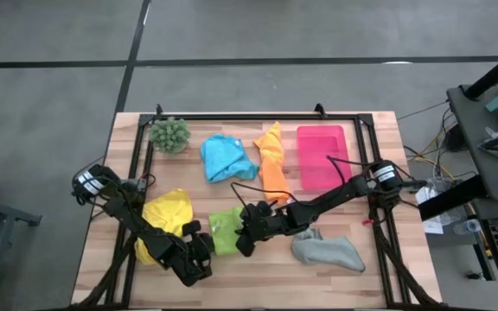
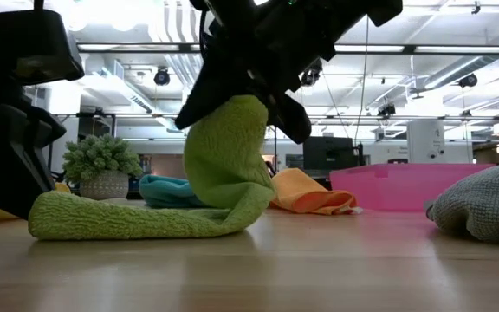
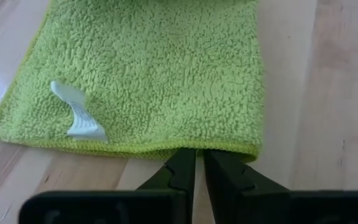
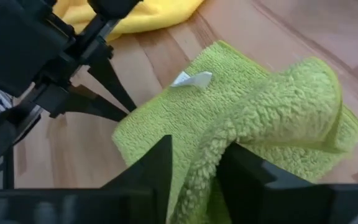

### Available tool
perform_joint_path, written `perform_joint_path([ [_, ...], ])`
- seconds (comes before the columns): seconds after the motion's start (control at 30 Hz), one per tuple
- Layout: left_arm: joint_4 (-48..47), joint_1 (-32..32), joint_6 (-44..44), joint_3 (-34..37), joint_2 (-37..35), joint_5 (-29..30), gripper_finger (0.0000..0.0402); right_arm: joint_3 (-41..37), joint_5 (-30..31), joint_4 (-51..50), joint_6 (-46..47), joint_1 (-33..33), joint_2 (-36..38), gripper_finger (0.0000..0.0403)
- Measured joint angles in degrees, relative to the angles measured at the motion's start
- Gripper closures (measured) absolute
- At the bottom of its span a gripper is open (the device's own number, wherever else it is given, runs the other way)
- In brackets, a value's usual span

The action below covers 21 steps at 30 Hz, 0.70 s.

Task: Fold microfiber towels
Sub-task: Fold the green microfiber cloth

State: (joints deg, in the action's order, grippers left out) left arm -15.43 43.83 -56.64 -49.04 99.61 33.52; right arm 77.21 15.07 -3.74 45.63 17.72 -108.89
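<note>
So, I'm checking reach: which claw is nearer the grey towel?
Right. The right claw sits at the lime green towel, just beside the grey towel; the left claw is beyond that green towel, farther off.

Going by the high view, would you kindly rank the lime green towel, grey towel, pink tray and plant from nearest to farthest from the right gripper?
From the right gripper:
1. Lime green towel: between its fingers, mid-table front.
2. Grey towel: on the gripper's right, near the front edge.
3. Pink tray and plant: both at the back, tray right and plant left; too close to call.
</note>
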Motion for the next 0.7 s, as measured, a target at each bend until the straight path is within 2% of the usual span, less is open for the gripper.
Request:
perform_joint_path([
  [0.23,0.05,-0.12,0.0,0.02,0.0,1.46,0.0382,0.04,-0.47,8.95,-2.59,-0.21,-3.38,0.0236],
  [0.4,0.11,-0.23,0.01,0.02,-0.02,1.5,0.0382,1.86,-4.94,12.74,-3.69,-1.21,-6.87,0.0222],
  [0.53,0.0,-0.24,0.02,0.02,-0.02,1.49,0.0382,4.26,-5.53,12.66,-6.27,-1.2,-8.59,0.0211],
  [0.7,-0.12,-0.24,0.04,-0.09,-0.39,1.24,0.0382,6.93,-5.1,5.34,-7.51,-1.77,-9.43,0.0202],
])
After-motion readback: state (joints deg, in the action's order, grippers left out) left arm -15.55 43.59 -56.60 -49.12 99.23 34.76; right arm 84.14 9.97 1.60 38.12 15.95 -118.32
